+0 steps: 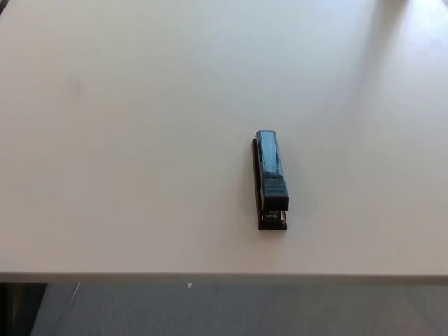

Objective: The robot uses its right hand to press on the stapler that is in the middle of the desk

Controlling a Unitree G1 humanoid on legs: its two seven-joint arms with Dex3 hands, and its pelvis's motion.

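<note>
Lying alone mid-desk (140, 140), dark stapler (271, 179), lengthwise.

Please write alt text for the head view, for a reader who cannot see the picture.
A dark stapler lies alone on a plain white desk, a little right of the middle, its length running from the near edge toward the far side. Neither robot hand is in the picture. Below the desk's near edge a strip of grey floor shows.
</note>
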